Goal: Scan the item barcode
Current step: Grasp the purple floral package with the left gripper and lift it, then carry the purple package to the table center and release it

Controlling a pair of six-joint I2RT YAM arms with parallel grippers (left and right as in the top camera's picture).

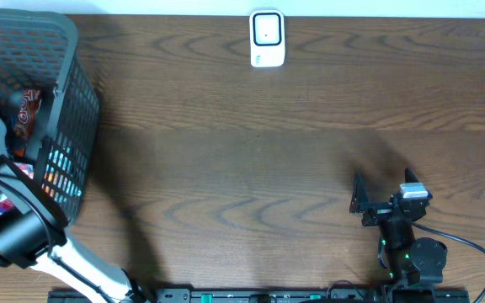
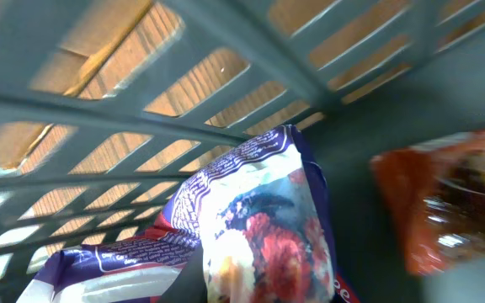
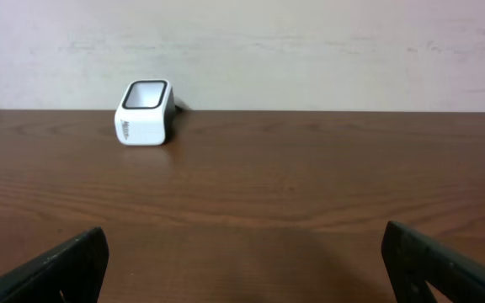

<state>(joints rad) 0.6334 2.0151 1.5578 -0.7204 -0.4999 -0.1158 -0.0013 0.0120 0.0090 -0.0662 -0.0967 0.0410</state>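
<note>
Overhead: dark mesh basket [image 1: 76, 80] at 9 o'clock on the worktop [image 1: 242, 151]. Red packaging shows over its rim, and more colour shows through the side wall. Left arm [image 1: 23, 234] reaches into the basket. The left end effector is hidden down there, so I cannot tell its state. White barcode scanner [image 1: 267, 39] sits at 12 o'clock, well apart from the basket. Right end effector [image 1: 362, 200] rests at 4 o'clock.

Left wrist: close up inside the basket. The likely task item, a purple-and-white printed snack packet [image 2: 259, 219], lies against the slatted wall. An orange-red packet [image 2: 453, 202], blurred, is at 3 o'clock beside it. No fingers in frame and no grip visible.

Right wrist: jaws wide open and empty, scanner at 11 o'clock.

Step judged: picking the item. Grab one packet only, by an edge, lift clear of the rim, and keep the barcode uncovered.
</note>
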